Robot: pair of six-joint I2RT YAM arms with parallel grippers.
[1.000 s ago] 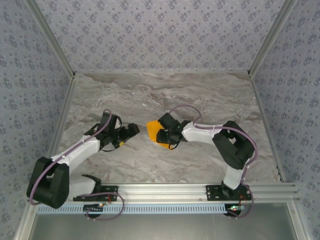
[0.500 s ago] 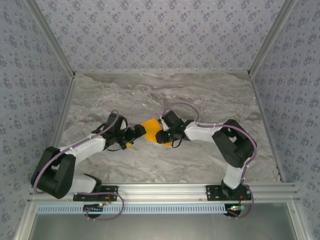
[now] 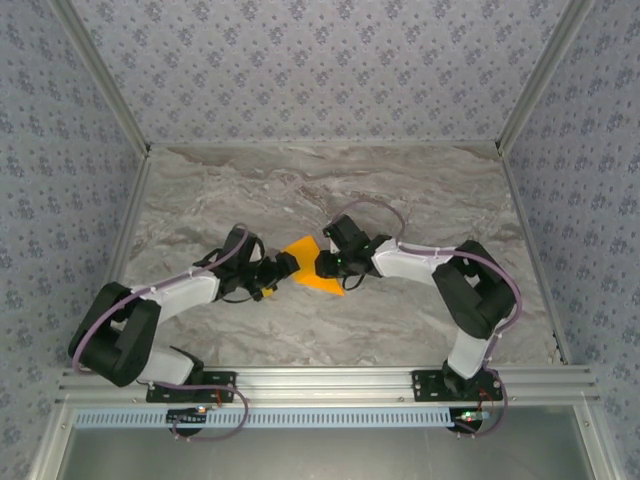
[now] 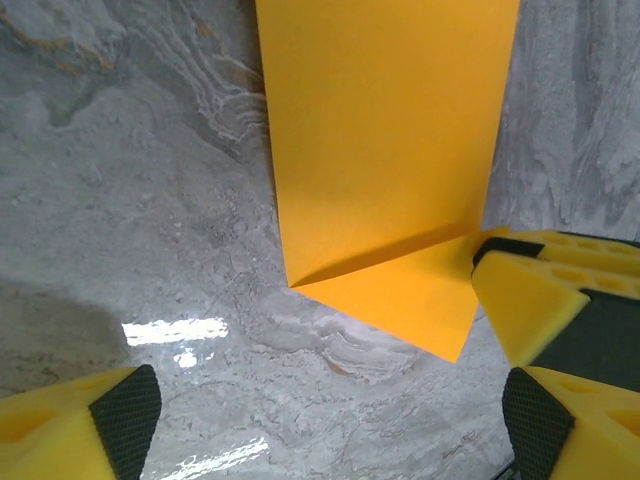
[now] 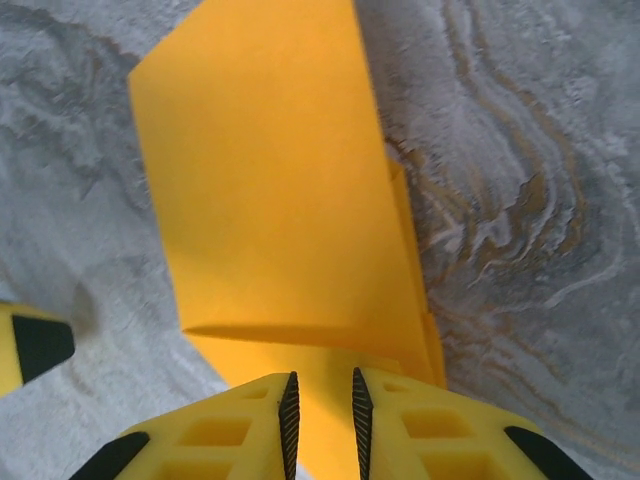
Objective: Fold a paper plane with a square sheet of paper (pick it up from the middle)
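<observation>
Orange is the colour to look for. From above, the square sheet of paper (image 3: 312, 266) lies near the middle of the grey marble surface (image 3: 420, 190), a bit closer to the near edge than to the far one. It shows as a small pointed shape, so it seems to be partly folded. The left gripper (image 3: 283, 267) comes at it from the left and the right gripper (image 3: 326, 262) from the right, with the paper between them. I think two arms meet here because one has to hold the paper while the other works on a flap.

From the left wrist, one part of the paper (image 4: 385, 130) stands up like a little wall. A pointed part lies flat on the surface below it, and a sharp crease runs where they meet. The left gripper (image 4: 330, 420) has its jaws wide, one tip at each bottom corner, and they hold nothing. They look ready to close on the paper or push the wall down.

From the right wrist, the paper (image 5: 270, 200) stretches away from the right gripper (image 5: 320, 400). Its jaws are narrow, with only a thin gap, and the near edge of the paper goes into that gap. It looks like a pinch, which may be why the wall stands up. One tip of the left gripper peeks in at the left, near the paper but apart from it.
</observation>
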